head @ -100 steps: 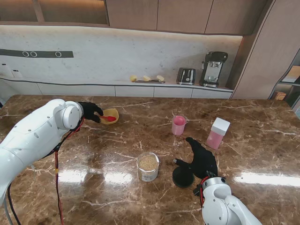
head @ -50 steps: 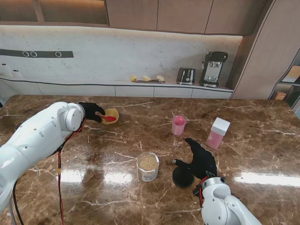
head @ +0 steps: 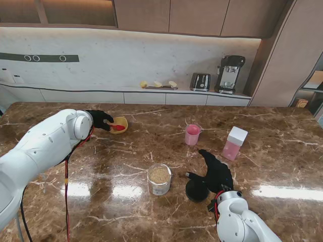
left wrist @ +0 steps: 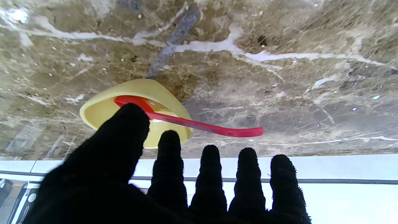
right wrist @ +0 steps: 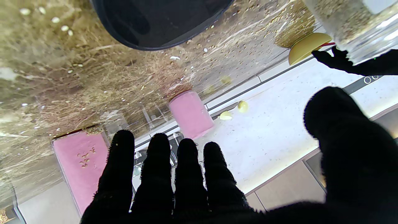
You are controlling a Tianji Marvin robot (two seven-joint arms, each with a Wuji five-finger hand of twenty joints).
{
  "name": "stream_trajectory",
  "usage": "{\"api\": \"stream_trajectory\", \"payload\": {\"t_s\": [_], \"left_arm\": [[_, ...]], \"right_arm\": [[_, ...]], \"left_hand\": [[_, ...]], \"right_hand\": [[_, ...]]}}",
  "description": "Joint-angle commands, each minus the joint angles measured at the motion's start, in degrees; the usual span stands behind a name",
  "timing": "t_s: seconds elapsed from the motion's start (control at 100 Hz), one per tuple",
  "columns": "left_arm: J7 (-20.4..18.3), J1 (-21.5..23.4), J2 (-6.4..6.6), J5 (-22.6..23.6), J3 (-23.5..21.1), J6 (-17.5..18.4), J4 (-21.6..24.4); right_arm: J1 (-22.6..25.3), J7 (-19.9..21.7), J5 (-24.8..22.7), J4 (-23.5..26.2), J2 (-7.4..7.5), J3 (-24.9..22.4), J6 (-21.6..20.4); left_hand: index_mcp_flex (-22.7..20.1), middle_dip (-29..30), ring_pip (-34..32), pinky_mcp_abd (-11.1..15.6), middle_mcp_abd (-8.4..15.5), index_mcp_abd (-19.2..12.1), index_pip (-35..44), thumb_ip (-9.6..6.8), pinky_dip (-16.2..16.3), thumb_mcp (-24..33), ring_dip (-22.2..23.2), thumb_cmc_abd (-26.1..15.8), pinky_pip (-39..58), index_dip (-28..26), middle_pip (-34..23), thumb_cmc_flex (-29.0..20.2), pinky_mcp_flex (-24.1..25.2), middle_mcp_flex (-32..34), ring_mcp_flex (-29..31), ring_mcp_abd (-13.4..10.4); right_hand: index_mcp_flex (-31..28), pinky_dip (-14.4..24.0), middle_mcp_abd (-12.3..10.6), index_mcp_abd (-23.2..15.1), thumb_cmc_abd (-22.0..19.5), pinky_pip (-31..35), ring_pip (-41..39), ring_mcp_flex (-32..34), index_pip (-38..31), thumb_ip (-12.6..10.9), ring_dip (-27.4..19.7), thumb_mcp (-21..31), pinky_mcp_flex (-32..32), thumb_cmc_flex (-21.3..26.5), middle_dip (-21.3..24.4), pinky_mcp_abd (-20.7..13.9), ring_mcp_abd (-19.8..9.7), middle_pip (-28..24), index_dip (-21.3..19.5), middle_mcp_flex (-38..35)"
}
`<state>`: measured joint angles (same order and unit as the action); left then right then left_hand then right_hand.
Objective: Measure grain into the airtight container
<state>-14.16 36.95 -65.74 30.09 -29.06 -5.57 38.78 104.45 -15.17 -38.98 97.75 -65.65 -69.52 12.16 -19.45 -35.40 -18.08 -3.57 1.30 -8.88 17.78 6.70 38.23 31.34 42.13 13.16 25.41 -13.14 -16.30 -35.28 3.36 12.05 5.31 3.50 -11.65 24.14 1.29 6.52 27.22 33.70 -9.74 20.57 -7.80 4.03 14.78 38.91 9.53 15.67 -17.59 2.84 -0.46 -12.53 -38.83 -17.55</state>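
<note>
Both my hands are empty, fingers spread: left hand (head: 99, 120) beside the yellow bowl (head: 120, 124) toward the counter's far left, right hand (head: 217, 173) by the black lid (head: 196, 190).

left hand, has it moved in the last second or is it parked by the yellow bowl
Yes, slightly: the left hand crept right toward the yellow bowl and red spoon.

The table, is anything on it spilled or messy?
Yes. The right wrist view shows pale specks that look like loose grains scattered on the marble table, near the black lid, and a few on the pink box. The grain jar itself stands upright and open.
</note>
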Motion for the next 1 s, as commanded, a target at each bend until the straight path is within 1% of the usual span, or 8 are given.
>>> {"api": "stream_trajectory", "payload": {"t_s": [0.0,0.29,0.46,0.52,0.62,0.7,0.88,0.99], "left_arm": [[0.4,-1.0,-0.79,-0.3,0.5,0.5,-1.0],[1.5,-2.9,-2.75,-2.3,3.6,2.3,-5.6],[1.8,-3.6,-3.50,-2.8,5.1,3.6,-7.2],[2.0,-3.7,-3.70,-2.9,5.4,3.8,-7.6],[2.1,-3.9,-3.85,-2.9,5.8,3.8,-7.8],[2.2,-3.9,-3.80,-2.7,5.9,3.7,-7.6],[2.1,-4.1,-3.76,-2.4,6.5,3.9,-7.6],[2.6,-4.6,-4.42,-2.6,7.4,4.5,-8.9]], "right_arm": [[0.4,0.9,0.4,-0.3,-0.02,0.2,0.4],[0.2,1.0,0.5,-0.5,-0.01,0.2,0.4],[0.2,0.9,0.6,-0.7,-0.05,0.1,0.4],[0.2,1.0,0.7,-0.7,-0.05,0.1,0.4],[0.2,1.1,0.7,-0.8,-0.03,0.0,0.3],[0.1,1.2,0.8,-0.8,-0.01,0.0,0.2],[0.0,1.3,0.9,-1.0,0.01,-0.1,0.0],[0.0,1.5,0.9,-1.1,0.04,-0.1,-0.1]], "left_hand": [[1.6,-0.2,-1.5,-0.6,0.7,-1.1,-0.3,-1.35,-0.4,1.6,0.6,0.1,1.5,0.5,-0.6,0.4,0.2,-2.0,-1.1,-0.2],[-2.6,-0.4,-1.7,-0.3,0.7,1.2,2.5,-1.32,-0.4,2.5,0.7,0.2,1.9,-0.7,-0.8,0.2,0.1,-1.9,-1.1,-0.2],[-4.4,-0.6,-1.9,0.0,0.7,2.2,7.8,-1.04,-0.6,3.3,0.7,0.4,2.3,-3.7,-0.9,0.2,0.0,-1.9,-1.1,-0.3],[-5.4,-0.7,-2.0,0.1,0.8,2.5,11.2,-0.93,-0.6,3.6,0.7,0.4,2.6,-5.5,-1.0,0.1,0.0,-1.9,-1.1,-0.3],[-4.8,-0.6,-2.2,0.2,0.7,2.6,16.5,-0.84,-0.8,4.0,0.7,0.6,2.8,-9.0,-1.0,-0.1,0.0,-1.9,-1.1,-0.3],[-4.4,-0.7,-2.5,0.3,0.8,2.3,19.9,0.96,-0.9,3.1,0.8,1.7,3.1,-11.9,-1.3,-1.6,-0.1,-1.8,-1.0,-0.3],[-3.9,-0.4,-3.5,0.5,0.6,2.7,22.5,1.60,-0.7,3.2,0.9,3.3,4.9,-14.0,-1.9,-3.6,-0.4,-1.5,-0.8,-0.1],[-4.1,-0.2,-3.9,0.5,0.6,2.6,24.2,2.14,-1.1,3.0,0.7,4.2,5.3,-15.1,-2.5,-4.4,-0.4,-1.3,-0.7,-0.1]], "right_hand": [[-0.7,0.4,-0.1,-1.2,-0.7,0.7,0.0,-0.2,-0.2,-2.1,0.7,-0.9,-0.4,-2.0,-0.4,-0.2,0.0,0.3,0.4,0.2],[-0.7,0.6,0.0,-1.3,-0.8,0.8,-0.1,-0.1,-0.2,-2.1,0.8,-0.9,-0.3,-2.0,-0.4,-0.2,0.0,0.3,0.4,0.4],[-0.7,0.7,0.0,-1.3,-0.9,0.8,-0.1,-0.1,-0.2,-2.1,0.9,-1.0,-0.2,-1.9,-0.5,-0.1,-0.1,0.3,0.3,0.5],[-0.7,0.8,0.0,-1.4,-0.9,0.9,-0.2,-0.1,-0.2,-2.1,0.9,-1.0,-0.2,-1.8,-0.5,-0.1,0.0,0.3,0.3,0.5],[-0.7,0.9,0.0,-1.5,-1.0,1.0,-0.2,-0.1,-0.2,-2.1,0.9,-1.0,-0.1,-1.8,-0.5,0.0,0.0,0.2,0.3,0.6],[-0.7,0.9,0.0,-1.5,-0.9,1.0,-0.2,-0.1,-0.2,-2.1,0.9,-1.0,-0.1,-1.7,-0.5,0.0,0.0,0.3,0.3,0.7],[-0.7,1.1,0.1,-1.7,-1.1,1.2,-0.2,-0.1,-0.1,-2.1,1.0,-1.1,0.1,-1.6,-0.6,0.1,0.0,0.2,0.3,0.8],[-0.7,1.2,0.1,-1.8,-1.1,1.2,-0.2,-0.1,-0.1,-2.1,1.0,-1.2,0.1,-1.6,-0.6,0.1,0.0,0.2,0.3,0.9]]}}
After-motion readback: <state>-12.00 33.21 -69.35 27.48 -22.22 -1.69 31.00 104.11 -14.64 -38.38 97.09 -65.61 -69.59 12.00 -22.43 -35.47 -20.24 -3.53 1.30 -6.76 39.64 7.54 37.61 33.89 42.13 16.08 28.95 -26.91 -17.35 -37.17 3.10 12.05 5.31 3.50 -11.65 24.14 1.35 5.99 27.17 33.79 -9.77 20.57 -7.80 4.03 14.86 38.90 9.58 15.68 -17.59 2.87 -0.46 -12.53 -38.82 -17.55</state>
